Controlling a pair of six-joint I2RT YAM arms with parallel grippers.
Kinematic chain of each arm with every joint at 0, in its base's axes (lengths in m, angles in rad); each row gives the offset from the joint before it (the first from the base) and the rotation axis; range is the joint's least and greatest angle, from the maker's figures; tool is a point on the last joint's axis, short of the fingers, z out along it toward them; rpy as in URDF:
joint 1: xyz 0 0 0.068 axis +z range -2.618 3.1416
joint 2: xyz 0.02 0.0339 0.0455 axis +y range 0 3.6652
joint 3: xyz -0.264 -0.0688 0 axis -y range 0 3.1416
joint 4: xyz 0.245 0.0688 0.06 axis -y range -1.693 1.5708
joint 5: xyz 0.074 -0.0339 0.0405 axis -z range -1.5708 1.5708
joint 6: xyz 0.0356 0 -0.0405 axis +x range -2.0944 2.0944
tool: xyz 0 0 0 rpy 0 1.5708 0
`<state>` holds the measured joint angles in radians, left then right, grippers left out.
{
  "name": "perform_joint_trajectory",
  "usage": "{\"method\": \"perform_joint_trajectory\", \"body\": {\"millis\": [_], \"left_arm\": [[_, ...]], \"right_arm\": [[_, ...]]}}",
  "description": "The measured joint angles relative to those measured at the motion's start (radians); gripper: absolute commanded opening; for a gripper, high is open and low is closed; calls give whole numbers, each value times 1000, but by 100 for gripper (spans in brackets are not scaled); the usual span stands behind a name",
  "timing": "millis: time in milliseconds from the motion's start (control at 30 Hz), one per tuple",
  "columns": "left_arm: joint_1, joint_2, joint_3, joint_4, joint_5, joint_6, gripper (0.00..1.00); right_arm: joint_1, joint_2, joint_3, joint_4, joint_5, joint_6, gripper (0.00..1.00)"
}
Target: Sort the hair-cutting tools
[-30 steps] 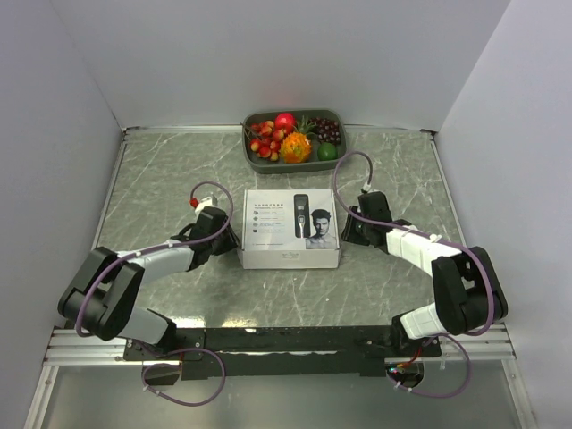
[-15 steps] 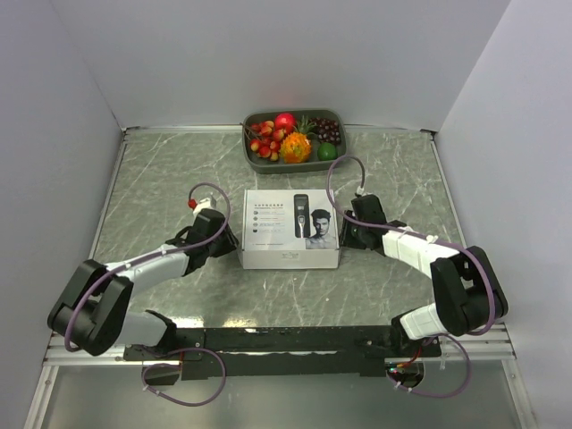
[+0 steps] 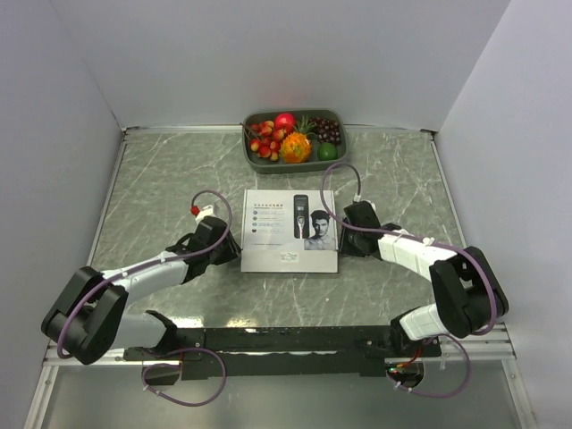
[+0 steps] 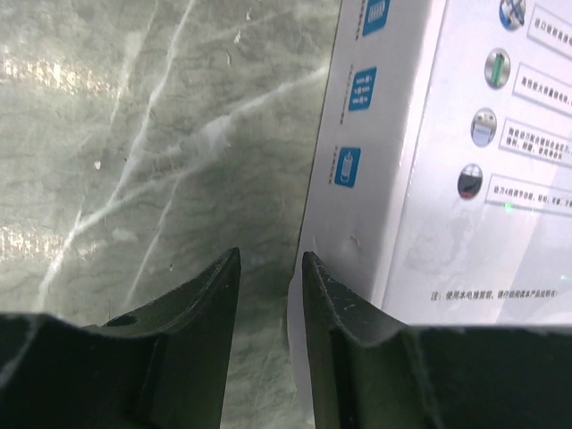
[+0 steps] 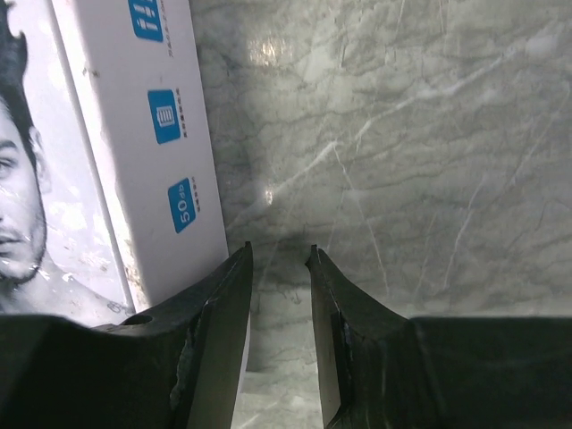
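No hair-cutting tools show loose anywhere; only a clipper printed on the white cardboard box (image 3: 290, 231) is visible. The box sits mid-table between my two arms. My left gripper (image 3: 231, 243) is at its left side. In the left wrist view that gripper (image 4: 270, 257) stands open, its right finger at the box's (image 4: 447, 134) side wall and bare table in the gap. My right gripper (image 3: 347, 234) is at the box's right side. In its own wrist view the right gripper (image 5: 280, 250) is open too, its left finger against the box's (image 5: 116, 134) wall.
A grey tray (image 3: 252, 161) of colourful fruit stands at the back edge, behind the box. White walls close in the marbled table (image 3: 161, 179) on the left, back and right. The arms' bases and rail run along the near edge.
Both grippers are still at the box's sides. The box's front wall shows a little more fully and its printed top looks much the same. The jaws' gaps look unchanged.
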<state>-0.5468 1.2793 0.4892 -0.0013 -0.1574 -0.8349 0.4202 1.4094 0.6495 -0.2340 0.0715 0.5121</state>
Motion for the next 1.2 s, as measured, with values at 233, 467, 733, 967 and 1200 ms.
{"method": "perform_joint_trajectory", "body": {"millis": [233,467,733,967,1200], "left_arm": [[-22,-26,-11,-8,-16,-7,40],[-34,-61,-24,-28,-16,-24,40],[-45,-124,-53,-47,-1,-43,41],[-47,-192,-82,-65,24,-55,41],[-48,-203,-93,-63,39,-69,41]], "right_arm": [[18,-21,-5,-38,7,18,40],[23,-51,-29,-44,-19,26,41],[35,-95,-63,-49,-50,42,41],[44,-159,-96,-77,-89,51,42],[44,-195,-101,-96,-107,53,42]]}}
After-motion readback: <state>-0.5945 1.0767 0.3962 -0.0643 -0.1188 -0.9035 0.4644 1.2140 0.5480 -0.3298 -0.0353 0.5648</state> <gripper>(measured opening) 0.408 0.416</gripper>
